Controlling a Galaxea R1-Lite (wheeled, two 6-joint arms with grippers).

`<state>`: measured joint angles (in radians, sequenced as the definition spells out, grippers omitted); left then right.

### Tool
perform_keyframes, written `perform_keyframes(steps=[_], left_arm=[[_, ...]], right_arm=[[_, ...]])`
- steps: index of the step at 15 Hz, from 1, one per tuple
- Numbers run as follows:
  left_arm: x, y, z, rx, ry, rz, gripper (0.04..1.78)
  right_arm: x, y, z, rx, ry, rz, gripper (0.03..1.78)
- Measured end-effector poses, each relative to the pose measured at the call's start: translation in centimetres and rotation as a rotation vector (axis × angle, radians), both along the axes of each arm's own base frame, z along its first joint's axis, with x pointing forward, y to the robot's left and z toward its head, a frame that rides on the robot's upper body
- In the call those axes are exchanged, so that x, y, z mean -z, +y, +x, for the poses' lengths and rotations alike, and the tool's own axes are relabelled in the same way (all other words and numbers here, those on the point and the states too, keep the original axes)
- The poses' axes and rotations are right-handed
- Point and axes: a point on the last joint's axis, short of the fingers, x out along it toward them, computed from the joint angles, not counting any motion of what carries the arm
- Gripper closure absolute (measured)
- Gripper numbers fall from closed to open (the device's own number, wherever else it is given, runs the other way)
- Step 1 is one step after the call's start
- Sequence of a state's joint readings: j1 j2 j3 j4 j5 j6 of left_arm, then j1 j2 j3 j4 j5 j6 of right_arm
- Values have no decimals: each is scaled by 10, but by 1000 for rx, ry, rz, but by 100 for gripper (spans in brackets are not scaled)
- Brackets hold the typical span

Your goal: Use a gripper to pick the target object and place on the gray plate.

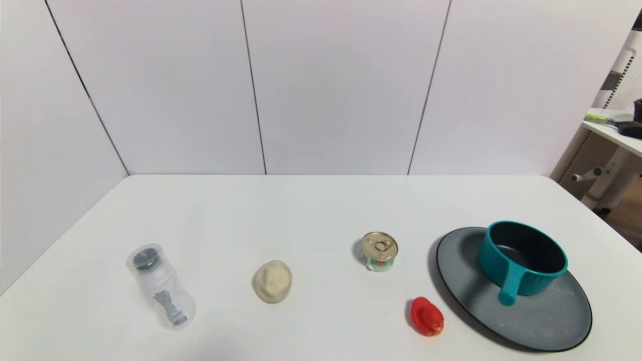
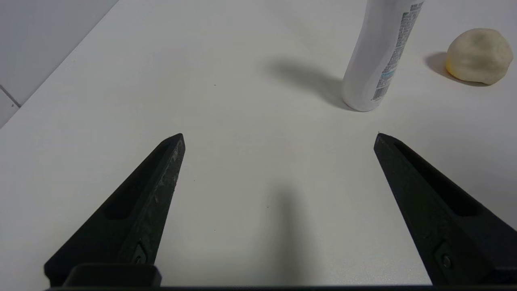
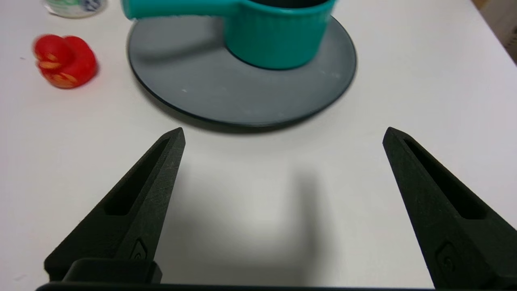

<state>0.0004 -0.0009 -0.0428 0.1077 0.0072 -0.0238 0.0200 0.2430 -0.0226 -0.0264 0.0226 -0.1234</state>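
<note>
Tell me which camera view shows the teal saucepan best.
The head view: the whole teal saucepan shows, dark inside and handle included, standing on the gray plate. The right wrist view cuts off its rim; the left wrist view misses it entirely.

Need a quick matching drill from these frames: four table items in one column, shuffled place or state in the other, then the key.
Things:
1. saucepan
2. can
3. red toy
4. bottle

Places:
A. on the table, just off the plate's near-left rim
B. farthest toward the robot's left
C. standing on the gray plate, handle toward the robot
D. between the dough lump and the plate

Pairs: 1-C, 2-D, 3-A, 4-B
</note>
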Motion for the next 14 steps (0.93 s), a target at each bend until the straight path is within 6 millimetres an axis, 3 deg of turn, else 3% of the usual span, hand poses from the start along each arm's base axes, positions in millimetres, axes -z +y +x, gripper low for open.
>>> perform_keyframes(steps=[5, 14], left_arm=[[0, 0, 0, 0, -1, 0, 13], [0, 0, 0, 0, -1, 0, 13]], right_arm=[[11, 0, -17, 44, -162, 35, 12], [13, 0, -19, 51, -190, 62, 12]])
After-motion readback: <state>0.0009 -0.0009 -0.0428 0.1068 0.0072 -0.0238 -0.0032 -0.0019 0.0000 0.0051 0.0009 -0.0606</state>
